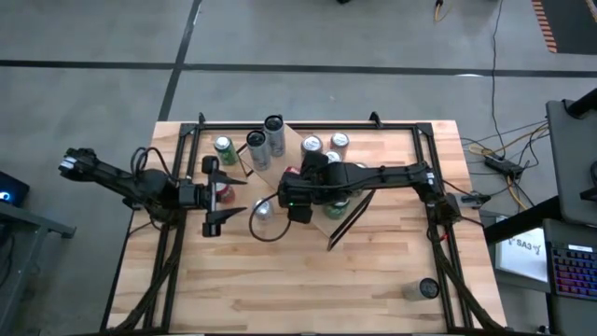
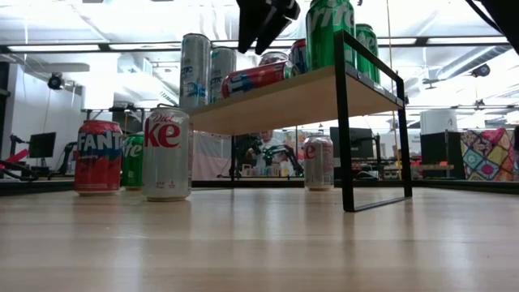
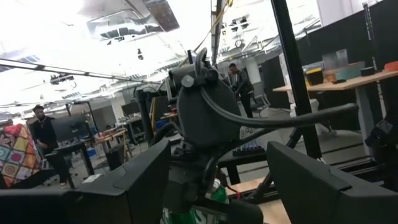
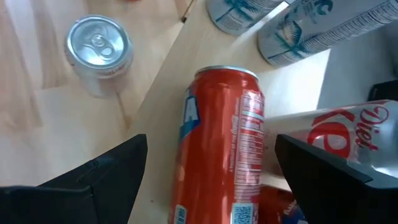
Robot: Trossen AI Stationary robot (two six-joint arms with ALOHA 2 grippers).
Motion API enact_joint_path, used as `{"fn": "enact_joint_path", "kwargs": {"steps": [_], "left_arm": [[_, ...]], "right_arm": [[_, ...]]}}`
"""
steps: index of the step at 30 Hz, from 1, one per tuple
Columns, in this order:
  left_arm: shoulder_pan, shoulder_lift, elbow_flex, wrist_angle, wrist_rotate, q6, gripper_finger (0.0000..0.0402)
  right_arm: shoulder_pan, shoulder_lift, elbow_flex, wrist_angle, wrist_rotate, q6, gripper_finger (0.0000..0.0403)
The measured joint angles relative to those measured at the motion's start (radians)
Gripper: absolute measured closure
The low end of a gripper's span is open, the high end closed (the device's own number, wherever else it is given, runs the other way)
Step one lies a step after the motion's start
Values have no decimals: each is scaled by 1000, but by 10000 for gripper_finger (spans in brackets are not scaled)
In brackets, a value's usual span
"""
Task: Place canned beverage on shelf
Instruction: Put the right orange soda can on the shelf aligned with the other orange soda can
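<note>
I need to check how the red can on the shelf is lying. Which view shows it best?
The right wrist view: the red can lies on its side, filling the frame between the open right hand. The low view shows it partly; the high view hides it; the left wrist view misses it.

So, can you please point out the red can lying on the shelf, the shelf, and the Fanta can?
red can (image 4: pixel 221 149), right wrist view, its side.
shelf (image 2: pixel 276 101), low view, board's front edge.
Fanta can (image 2: pixel 98 158), low view, its label.
</note>
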Motion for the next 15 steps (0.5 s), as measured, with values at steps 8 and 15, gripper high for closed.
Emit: {"fn": "enact_joint_path", "kwargs": {"steps": [8, 15], "left_arm": [[0, 0, 0, -4, 0, 0, 151], [0, 1, 0, -6, 0, 5, 151]], "right_arm": [[0, -1, -52, 9, 9, 11, 69], [1, -2, -96, 20, 13, 26, 69]]}}
